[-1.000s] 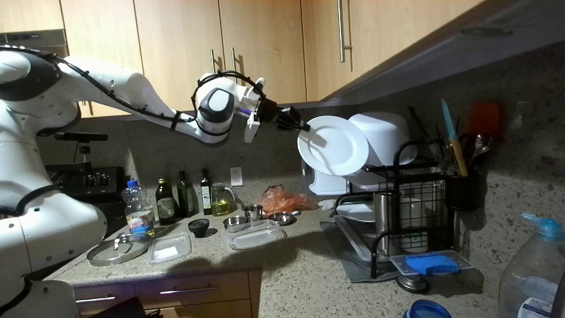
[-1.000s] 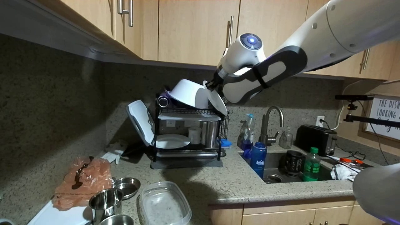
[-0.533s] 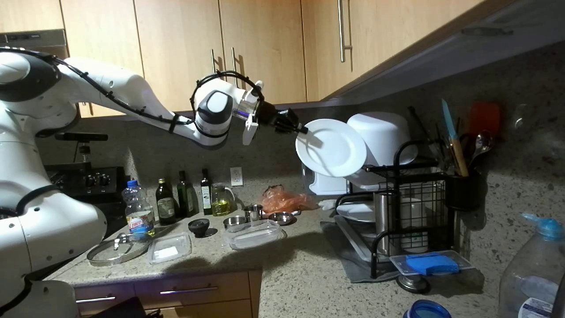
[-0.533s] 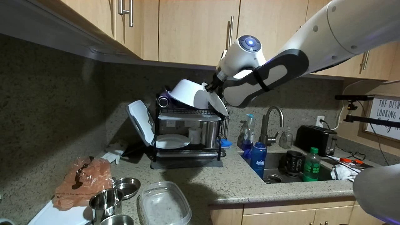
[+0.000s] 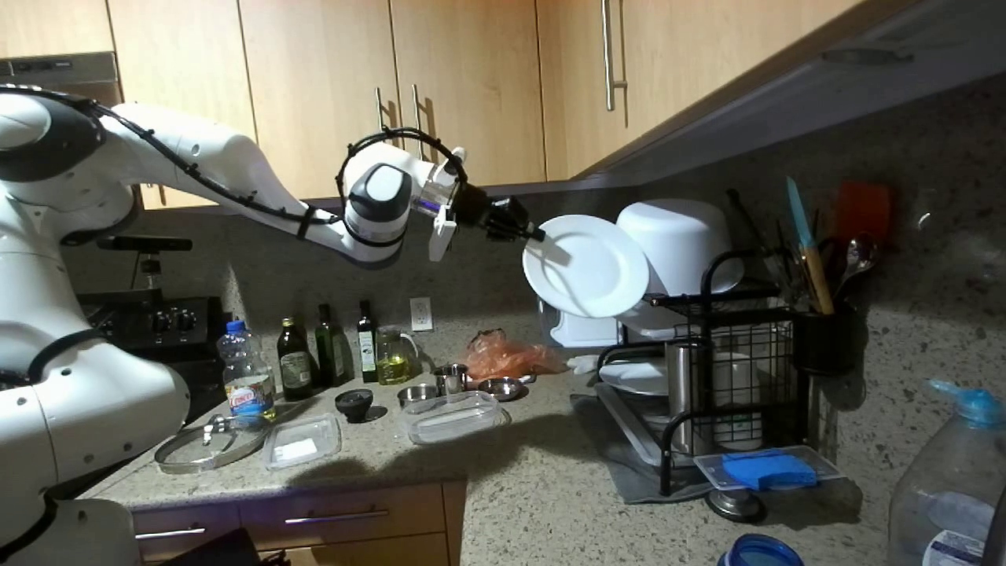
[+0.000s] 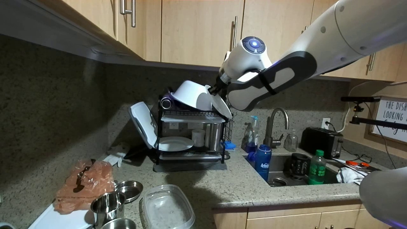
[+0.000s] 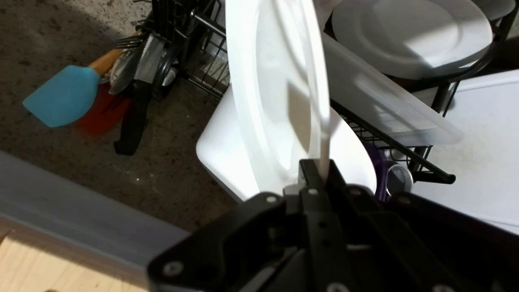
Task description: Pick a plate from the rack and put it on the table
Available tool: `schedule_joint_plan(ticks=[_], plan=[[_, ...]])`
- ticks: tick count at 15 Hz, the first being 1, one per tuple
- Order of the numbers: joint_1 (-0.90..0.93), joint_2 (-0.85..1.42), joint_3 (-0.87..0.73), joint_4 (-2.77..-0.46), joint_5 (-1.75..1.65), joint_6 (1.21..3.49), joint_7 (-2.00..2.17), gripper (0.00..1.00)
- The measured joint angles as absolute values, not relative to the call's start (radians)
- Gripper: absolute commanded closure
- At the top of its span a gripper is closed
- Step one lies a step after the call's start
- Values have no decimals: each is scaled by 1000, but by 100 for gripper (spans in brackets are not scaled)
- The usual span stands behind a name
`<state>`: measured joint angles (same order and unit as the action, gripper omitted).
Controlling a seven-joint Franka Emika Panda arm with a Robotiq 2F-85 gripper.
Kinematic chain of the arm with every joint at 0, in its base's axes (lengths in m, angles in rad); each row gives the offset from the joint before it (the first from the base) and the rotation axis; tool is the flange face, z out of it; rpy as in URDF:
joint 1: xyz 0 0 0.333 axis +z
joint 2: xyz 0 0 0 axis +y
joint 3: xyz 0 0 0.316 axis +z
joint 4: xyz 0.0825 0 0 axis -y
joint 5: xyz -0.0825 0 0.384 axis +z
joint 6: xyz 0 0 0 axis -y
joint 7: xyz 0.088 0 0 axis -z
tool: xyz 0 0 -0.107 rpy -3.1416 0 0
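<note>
Exterior view: "THE DISH… LOOKING…" sign (image 6: 391, 114)

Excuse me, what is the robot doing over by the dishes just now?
A robot arm has its gripper shut on the rim of a white plate, holding it tilted near the white bowl on top of the rack. Whether the plate's lower edge touches the rack is unclear. It is not on the countertop yet, and another plate lies on the rack's lower tier.
</note>
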<state>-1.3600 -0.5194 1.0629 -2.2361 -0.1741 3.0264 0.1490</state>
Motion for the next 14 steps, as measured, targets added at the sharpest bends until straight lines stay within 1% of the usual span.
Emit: schedule_joint_plan(ticks=[2, 3, 11, 12, 14], plan=[[-1322, -517, 1028, -2255, -155, 3052, 203, 98], [-1303, -515, 1007, -2266, -135, 3070, 230, 94], [-1294, -507, 1006, -2275, -138, 3065, 233, 94], [-1294, -507, 1006, -2275, -138, 3065, 233, 98], [-1293, -506, 1006, -2275, -138, 3065, 233, 97]])
